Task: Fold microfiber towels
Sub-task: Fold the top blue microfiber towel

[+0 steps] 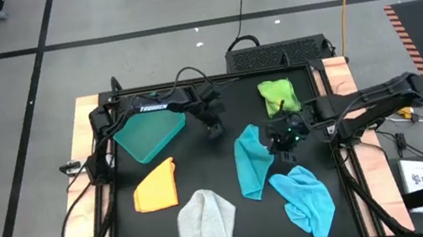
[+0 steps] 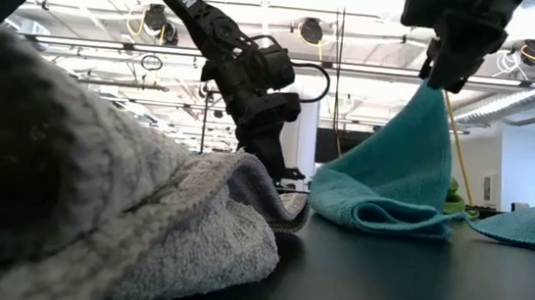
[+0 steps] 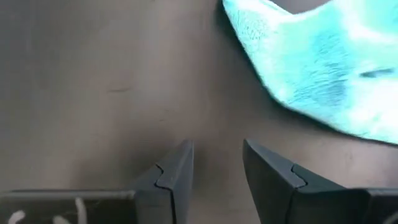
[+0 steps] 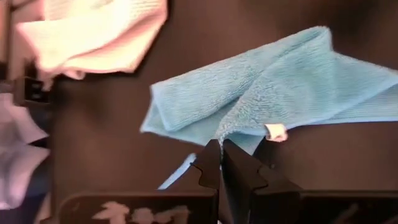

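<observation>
Teal towel (image 1: 249, 163) hangs peaked from the shut right tool (image 1: 286, 146).

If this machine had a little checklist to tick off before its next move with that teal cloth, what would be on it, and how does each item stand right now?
1. Right gripper shut on a corner of the soft teal microfiber towel: ok.
2. Corner lifted, with the rest of the towel draped down to the black table: ok.
3. Left gripper open and empty, over bare table beside the towel: ok.
4. Light grey knitted towel, orange-yellow towel, light blue towel lying apart from the teal one: ok.
5. Lime green towel clear of the right arm: cannot tell.
</observation>
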